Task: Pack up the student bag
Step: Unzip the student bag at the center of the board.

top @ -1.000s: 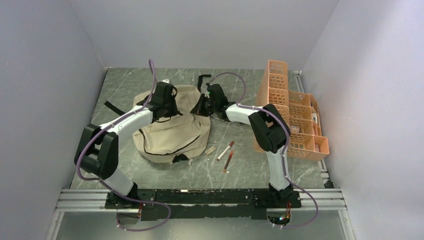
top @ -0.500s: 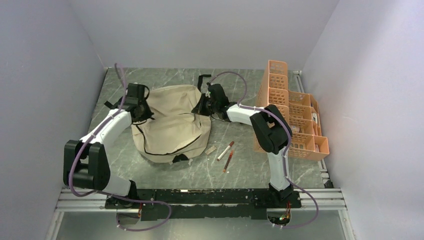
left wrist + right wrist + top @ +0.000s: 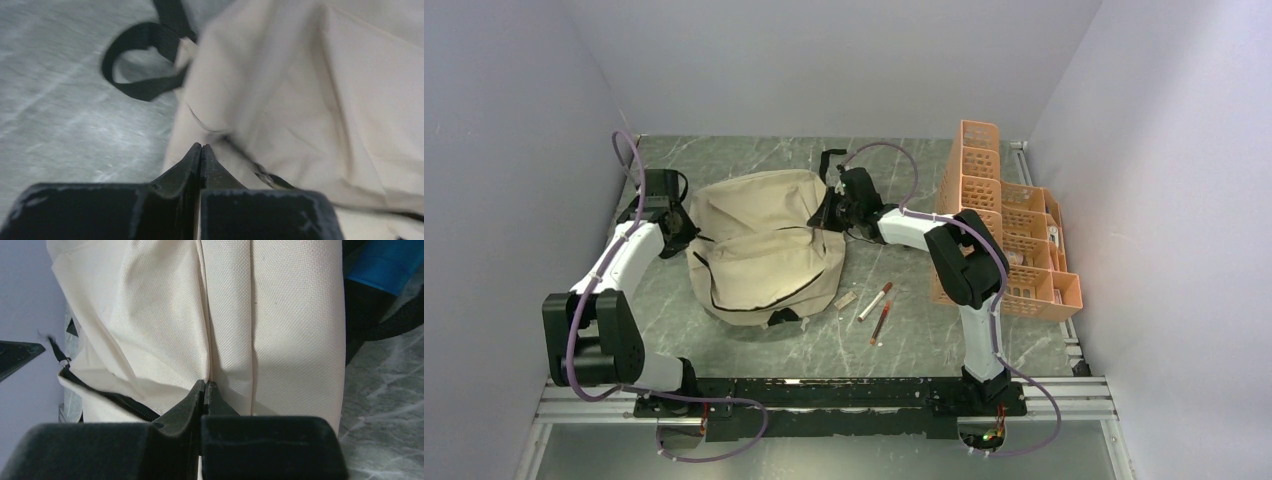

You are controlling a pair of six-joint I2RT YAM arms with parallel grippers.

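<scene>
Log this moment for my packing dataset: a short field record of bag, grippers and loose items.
bag: large beige fabric backpack with black straps, lying in the centre
left gripper: shut, tips at the bag's left edge
right gripper: shut, tips against the bag's fabric, right side
loose items: white pen with a red cap, dark-red pen, small tan block, right of the bag
organizer: orange perforated plastic organizer, far right

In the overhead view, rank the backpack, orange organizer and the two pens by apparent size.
Largest: the student bag.
Next: the orange organizer, a bit smaller.
Smallest: the two pens, which look alike in size.
</scene>
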